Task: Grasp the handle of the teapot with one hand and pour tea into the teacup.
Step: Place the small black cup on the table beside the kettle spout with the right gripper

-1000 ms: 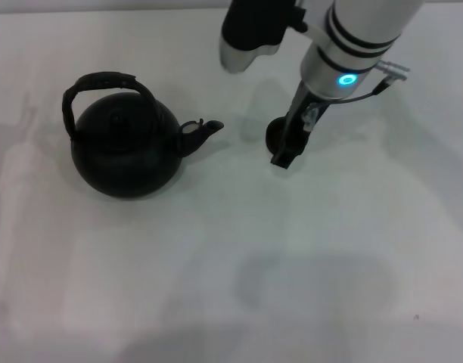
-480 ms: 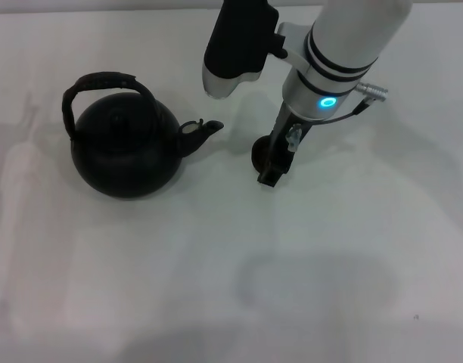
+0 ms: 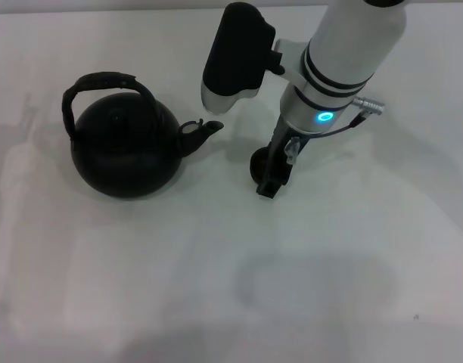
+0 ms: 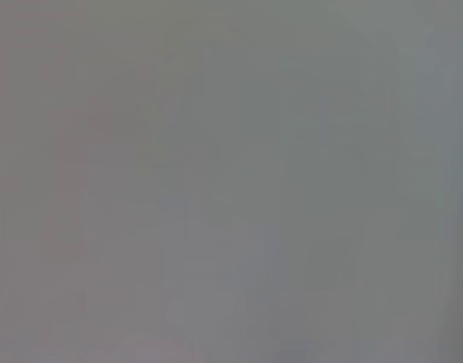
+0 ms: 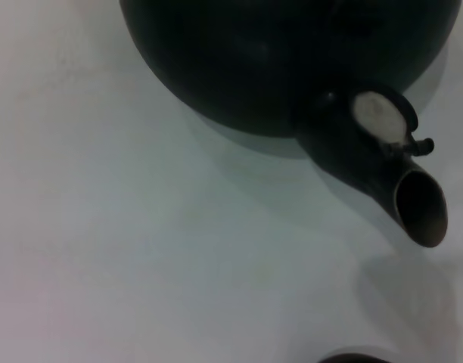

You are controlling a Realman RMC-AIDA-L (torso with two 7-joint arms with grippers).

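One end effector, the right (image 3: pixel 268 181), was held down at the teacup (image 3: pixel 259 162) beside the teapot (image 3: pixel 124 151) spout on the counter (image 3: pixel 216 287); its grip could not be told.

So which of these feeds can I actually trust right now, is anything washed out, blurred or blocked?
Head view: even light, soft shadows; the right gripper covers most of the teacup. Left wrist view: featureless grey, nothing usable. Right wrist view: close on the teapot, spout fairly clear, body cropped and dark.
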